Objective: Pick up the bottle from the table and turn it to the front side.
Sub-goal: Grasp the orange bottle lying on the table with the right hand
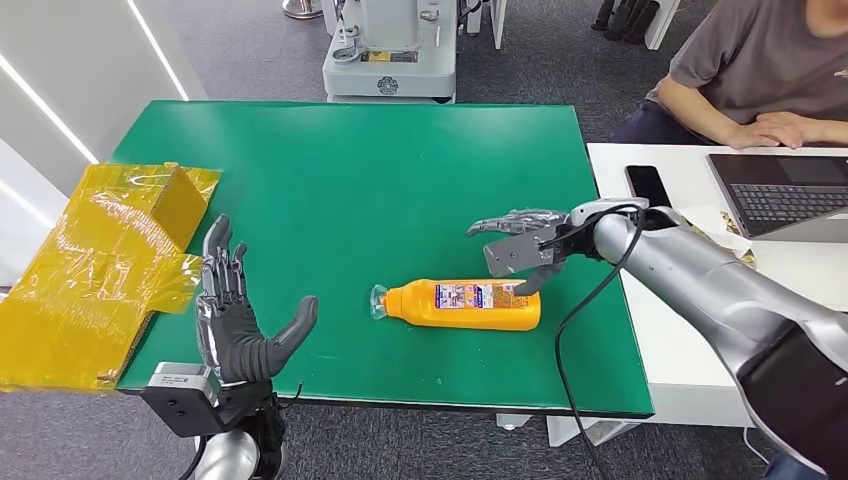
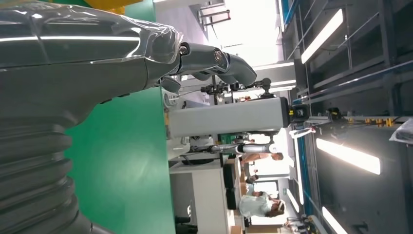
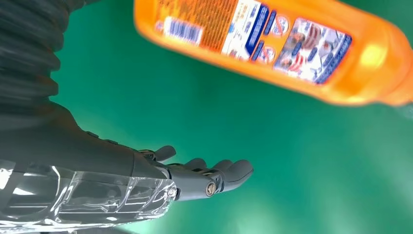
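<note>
Right hand (image 1: 520, 248) hovers wide open, centre-right of frame, over the orange bottle (image 1: 470, 304) lying on the green desk (image 1: 380, 180) — a glancing touch could roll it away.

Left hand (image 2: 97, 63) fingers (image 2: 229, 63) extended, empty, over green table (image 2: 122, 165).

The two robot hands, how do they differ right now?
The left hand is raised near the table's front edge, palm inward and fingers upright, far from the bottle; the right hand reaches flat over the bottle's base end, its thumb down beside it. Both are open, holding nothing, above the green table.
</note>
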